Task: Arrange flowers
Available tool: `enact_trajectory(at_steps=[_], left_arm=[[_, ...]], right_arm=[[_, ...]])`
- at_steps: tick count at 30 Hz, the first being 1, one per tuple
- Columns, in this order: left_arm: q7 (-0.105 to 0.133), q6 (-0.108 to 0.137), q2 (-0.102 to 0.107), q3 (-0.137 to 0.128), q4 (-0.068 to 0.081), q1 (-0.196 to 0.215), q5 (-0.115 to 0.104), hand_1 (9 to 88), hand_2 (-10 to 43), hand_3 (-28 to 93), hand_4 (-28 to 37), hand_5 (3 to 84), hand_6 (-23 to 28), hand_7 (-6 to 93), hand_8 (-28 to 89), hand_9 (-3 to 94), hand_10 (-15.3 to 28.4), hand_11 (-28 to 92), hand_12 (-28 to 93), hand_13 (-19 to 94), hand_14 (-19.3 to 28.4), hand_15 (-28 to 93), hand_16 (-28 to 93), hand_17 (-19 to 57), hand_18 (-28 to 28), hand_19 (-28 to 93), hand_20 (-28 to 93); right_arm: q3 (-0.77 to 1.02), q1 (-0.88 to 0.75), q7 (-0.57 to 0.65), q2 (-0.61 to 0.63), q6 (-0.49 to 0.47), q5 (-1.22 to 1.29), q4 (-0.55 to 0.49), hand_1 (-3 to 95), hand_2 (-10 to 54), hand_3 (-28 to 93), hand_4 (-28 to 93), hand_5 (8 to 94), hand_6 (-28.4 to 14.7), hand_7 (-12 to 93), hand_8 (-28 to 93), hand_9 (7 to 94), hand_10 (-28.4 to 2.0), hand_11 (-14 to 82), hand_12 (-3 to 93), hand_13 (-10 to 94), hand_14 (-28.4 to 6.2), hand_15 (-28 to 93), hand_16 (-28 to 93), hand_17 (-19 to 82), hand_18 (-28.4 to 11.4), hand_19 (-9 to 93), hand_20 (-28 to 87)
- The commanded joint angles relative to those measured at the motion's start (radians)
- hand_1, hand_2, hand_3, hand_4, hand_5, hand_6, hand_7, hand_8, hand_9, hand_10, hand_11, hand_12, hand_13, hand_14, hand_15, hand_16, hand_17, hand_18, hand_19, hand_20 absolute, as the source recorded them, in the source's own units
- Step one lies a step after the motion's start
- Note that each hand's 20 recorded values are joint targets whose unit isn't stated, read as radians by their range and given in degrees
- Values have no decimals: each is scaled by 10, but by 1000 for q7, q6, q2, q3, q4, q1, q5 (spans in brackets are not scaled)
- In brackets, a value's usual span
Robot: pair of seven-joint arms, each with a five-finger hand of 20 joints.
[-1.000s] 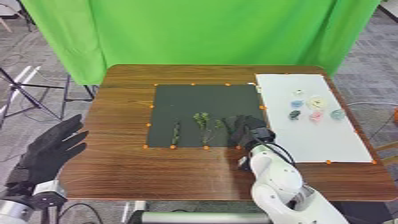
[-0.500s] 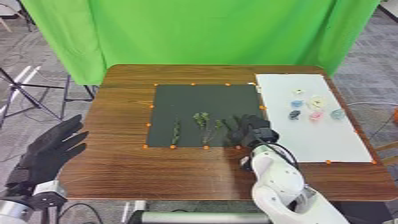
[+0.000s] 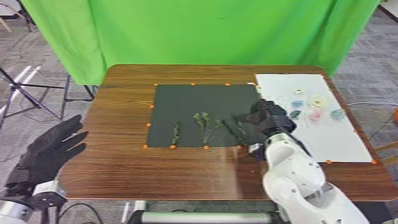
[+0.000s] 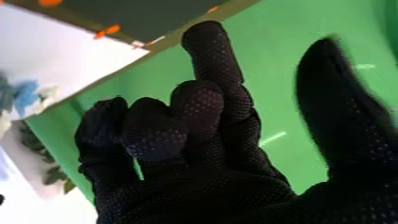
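Here, head view shows stems (image 3: 176,132); right wrist view, a spread thumb (image 4: 330,100).

Readable text: none. No label, brand, number or sign can be made out in the head view or the right wrist view.

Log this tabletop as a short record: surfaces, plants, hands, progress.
table: brown wood
dark mat: on the table, left of the white sheet; bears green stems
white sheet: bears a pink flower, a cream flower and bluish ones
right hand: over the dark mat's right side, seemingly empty
left hand: off the table's left side, open
backdrop: green cloth
progress: stems and flowers lie apart
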Motion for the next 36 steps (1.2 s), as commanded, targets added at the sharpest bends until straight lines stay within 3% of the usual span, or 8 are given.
enact_trajectory(at_steps=[1,4,8,24,36], left_arm=[[-2,-5,-7,-3,-3,16,2,243,-42,697,-257,262,17,184,-98,200,94,133,188,151,122,200,63,-103,170,346,103],[-2,-6,-6,-3,-3,17,3,243,-42,697,-258,262,17,184,-98,200,94,133,189,151,122,201,62,-103,170,346,103],[-3,-8,-4,-5,-1,14,2,243,-42,698,-258,262,17,184,-97,200,94,133,188,151,122,200,62,-103,170,346,103],[-8,-13,5,-4,4,10,0,242,-40,697,-259,262,17,184,-97,200,95,133,188,151,122,198,63,-103,170,346,103],[-7,-9,1,-2,4,8,1,241,-36,696,-259,262,17,183,-97,201,95,134,189,151,122,198,62,-104,170,347,103]], right_arm=[[39,-18,-45,28,-99,54,25,122,182,836,-151,718,-20,455,-126,665,-134,651,539,602,-157,863,415,201,-248,807,611],[38,-23,-45,28,-127,82,25,27,314,824,-130,750,-18,412,-116,670,-154,634,540,596,-172,862,418,196,-248,803,614],[35,-27,-58,33,-138,81,23,-24,386,770,-119,788,-22,375,-96,684,-161,626,540,600,-179,866,415,193,-249,803,620],[37,-22,-49,23,-269,165,36,-26,387,749,-117,815,-16,394,-79,720,-162,619,547,628,-183,864,425,212,-254,815,622],[50,-22,-71,-4,-269,295,42,-26,381,752,-121,801,-20,383,-82,708,-164,616,546,621,-182,861,422,209,-256,813,620]])
